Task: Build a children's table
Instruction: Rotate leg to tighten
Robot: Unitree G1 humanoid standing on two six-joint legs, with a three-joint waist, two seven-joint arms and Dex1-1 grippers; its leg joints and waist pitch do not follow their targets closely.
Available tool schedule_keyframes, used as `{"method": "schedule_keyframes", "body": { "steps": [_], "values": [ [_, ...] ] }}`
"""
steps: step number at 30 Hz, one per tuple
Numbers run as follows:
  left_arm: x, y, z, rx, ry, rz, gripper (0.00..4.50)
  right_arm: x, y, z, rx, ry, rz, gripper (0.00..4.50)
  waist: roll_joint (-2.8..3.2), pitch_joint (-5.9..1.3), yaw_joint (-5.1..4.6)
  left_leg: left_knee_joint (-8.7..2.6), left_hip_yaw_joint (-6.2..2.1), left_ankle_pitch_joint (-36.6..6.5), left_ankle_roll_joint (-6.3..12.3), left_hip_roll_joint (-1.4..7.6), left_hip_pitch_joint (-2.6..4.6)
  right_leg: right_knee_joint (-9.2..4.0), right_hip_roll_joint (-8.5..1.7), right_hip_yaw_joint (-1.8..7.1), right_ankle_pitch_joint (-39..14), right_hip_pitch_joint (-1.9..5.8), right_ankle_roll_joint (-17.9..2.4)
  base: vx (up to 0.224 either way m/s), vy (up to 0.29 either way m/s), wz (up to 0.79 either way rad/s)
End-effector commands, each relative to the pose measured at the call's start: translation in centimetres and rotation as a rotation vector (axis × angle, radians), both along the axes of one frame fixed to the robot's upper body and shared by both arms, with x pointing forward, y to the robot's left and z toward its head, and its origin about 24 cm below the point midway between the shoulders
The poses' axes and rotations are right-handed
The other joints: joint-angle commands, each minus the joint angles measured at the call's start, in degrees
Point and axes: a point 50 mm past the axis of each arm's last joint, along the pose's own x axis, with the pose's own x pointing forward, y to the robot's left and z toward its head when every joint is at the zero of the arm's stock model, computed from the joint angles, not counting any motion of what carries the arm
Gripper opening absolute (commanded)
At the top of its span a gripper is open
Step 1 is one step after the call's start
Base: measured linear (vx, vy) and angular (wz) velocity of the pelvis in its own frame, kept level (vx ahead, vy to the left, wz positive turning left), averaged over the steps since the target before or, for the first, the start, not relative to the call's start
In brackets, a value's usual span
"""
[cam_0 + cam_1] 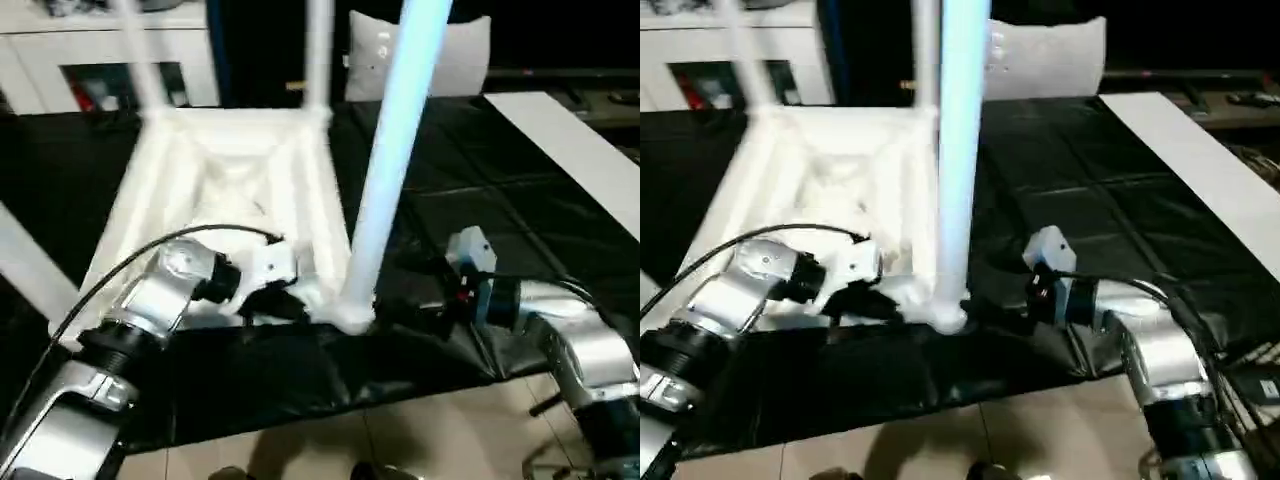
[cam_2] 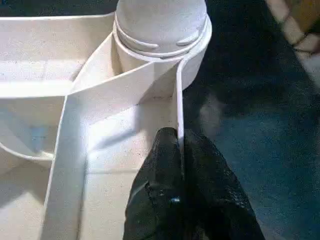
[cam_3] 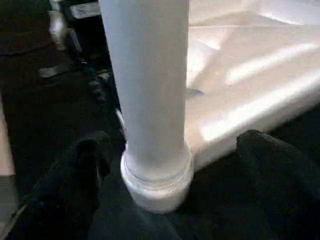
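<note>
Tabletop flipped underside-up on the black cloth, legs going into its corner sockets.

Tabletop (image 1: pixel 225 190) lies rim-up near the front edge of the black-covered bench (image 1: pixel 480 230) so the sockets face upward — four legs already stand in it, the nearest leg (image 1: pixel 385 170) rising from the front corner. Left gripper (image 2: pixel 179 145) is pinched tight on the thin raised rim just beside that socket, likely to steady the top. Right gripper (image 3: pixel 167 165) has its jaws spread wide either side of the leg's base, touching nothing — apparently about to close on a seated leg.
</note>
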Motion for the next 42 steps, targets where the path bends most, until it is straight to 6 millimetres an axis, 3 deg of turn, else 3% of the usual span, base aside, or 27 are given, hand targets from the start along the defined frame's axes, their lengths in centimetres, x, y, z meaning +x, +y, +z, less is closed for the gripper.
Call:
{"method": "schedule_keyframes", "body": {
  "steps": [1, 5, 6, 8, 9, 11, 12, 19, 26, 27, 34, 36, 40, 42],
  "values": [
    [-0.5, -1.5, 0.7, 0.019, -0.003, -0.168, 0.00, 0.1, 0.0, 0.2, -0.021, -0.001, 0.081, 4.39, -0.08, -4.13, -0.45, -4.22, 0.25, -12.79, 4.15, 1.48, 0.69, -3.30, -2.91, 2.76, -22.15, 3.28, -10.80, 0.000, 0.000, 0.00],
    [-0.5, -1.5, 0.8, 0.029, -0.005, -0.208, 0.00, 0.4, 0.2, 0.2, -0.041, 0.013, 0.146, 4.05, -0.20, -4.26, 0.11, -4.13, 0.67, -11.23, 4.33, 1.57, 0.90, -2.77, -2.78, 3.21, -18.86, 3.10, -12.01, 0.000, 0.000, 0.00],
    [-0.6, -1.5, 0.9, 0.035, -0.005, -0.223, 0.00, 0.5, 0.4, 0.1, -0.043, 0.029, 0.177, 4.02, -0.45, -4.34, 0.32, -4.05, 0.78, -10.96, 4.52, 1.55, 0.95, -2.61, -2.80, 3.28, -18.59, 3.14, -12.25, 0.000, 0.000, 0.00],
    [-0.6, -1.6, 1.0, 0.036, -0.004, -0.259, 0.00, 0.6, 0.7, -0.1, -0.047, 0.065, 0.255, 3.73, -0.49, -4.48, 0.39, -3.95, 0.78, -9.84, 4.84, 1.50, 0.55, -2.37, -2.83, 3.25, -18.04, 3.40, -12.34, 0.000, 0.000, 0.00],
    [-0.5, -1.6, 1.1, 0.036, -0.006, -0.266, 0.00, 0.6, 0.9, -0.1, -0.049, 0.071, 0.275, 3.64, -0.80, -4.62, 0.48, -3.85, 0.85, -9.00, 5.07, 1.58, 0.56, -2.23, -2.88, 3.28, -17.08, 3.39, -12.55, 0.000, 0.000, 0.00],
    [-0.5, -1.7, 1.1, 0.036, -0.009, -0.273, 0.00, 0.7, 1.1, -0.2, -0.050, 0.077, 0.298, 3.56, -0.64, -4.61, 0.69, -3.77, 0.90, -8.31, 5.16, 1.61, 0.56, -2.05, -2.93, 3.38, -16.22, 3.30, -12.86, 0.000, 0.000, 0.00],
    [-0.5, -1.7, 1.1, 0.036, -0.009, -0.274, 0.00, 0.7, 1.1, -0.2, -0.049, 0.077, 0.301, 3.43, -1.02, -4.59, 0.68, -3.72, 0.96, -8.08, 5.19, 1.53, 0.42, -1.97, -2.87, 3.41, -16.05, 3.36, -12.92, 0.000, 0.000, 0.00],
    [-0.3, -1.7, 1.2, 0.038, -0.018, -0.287, 0.00, 0.9, 1.5, -0.4, -0.047, 0.108, 0.369, 2.85, -1.03, -4.50, 0.75, -3.72, 0.79, -10.09, 3.89, 1.46, 0.38, -2.25, -2.94, 3.29, -20.45, 3.35, -11.49, 0.000, 0.000, 0.00],
    [-0.3, -1.5, 1.1, 0.041, -0.017, -0.284, 0.00, 0.7, 1.8, -0.6, -0.029, 0.134, 0.395, 2.32, -1.01, -4.63, 0.72, -3.73, 0.75, -9.91, 3.70, 1.55, 0.39, -2.01, -2.80, 3.30, -18.56, 3.39, -12.09, 0.000, 0.000, 0.00],
    [-0.3, -1.5, 1.1, 0.040, -0.016, -0.280, 0.00, 0.6, 1.8, -0.7, -0.022, 0.147, 0.398, 2.08, -1.01, -4.60, 0.73, -3.73, 0.78, -9.90, 3.75, 1.52, 0.40, -2.03, -2.78, 3.30, -18.53, 3.41, -12.20, 0.000, 0.000, 0.00],
    [0.0, -1.6, 1.0, -0.009, 0.009, -0.147, 0.00, -0.4, 2.3, -0.9, 0.090, 0.248, 0.314, 1.98, -0.91, -4.46, 1.10, -3.88, 0.83, -9.30, 3.50, 1.70, 0.58, -2.01, -2.80, 3.47, -17.96, 3.43, -12.12, 0.000, 0.000, 0.00],
    [0.1, -1.9, 1.0, -0.029, 0.010, -0.100, 0.00, -0.7, 2.7, -1.2, 0.104, 0.241, 0.266, 1.98, -0.95, -4.31, 1.02, -3.97, 0.79, -10.69, 3.00, 1.55, 0.52, -2.29, -2.80, 3.35, -20.48, 3.31, -11.43, 0.000, 0.000, 0.00],
    [0.1, -2.5, 0.9, -0.054, 0.005, -0.024, 0.00, -1.0, 3.6, -1.8, 0.102, 0.210, 0.158, 1.98, -1.13, -3.70, 0.23, -4.15, 0.38, -15.84, 1.42, 1.11, 0.83, -3.75, -2.94, 2.96, -31.14, 2.92, -7.57, 0.000, 0.000, 0.00],
    [0.0, -3.4, 0.8, -0.092, 0.007, 0.052, 0.00, -0.6, 4.6, -2.4, 0.110, 0.190, -0.002, 1.98, -0.99, -3.45, -0.25, -4.21, 0.11, -16.87, 0.62, 1.03, 0.78, -4.24, -2.97, 2.73, -34.98, 2.77, -5.63, 0.000, 0.000, 0.00]
  ]
}}
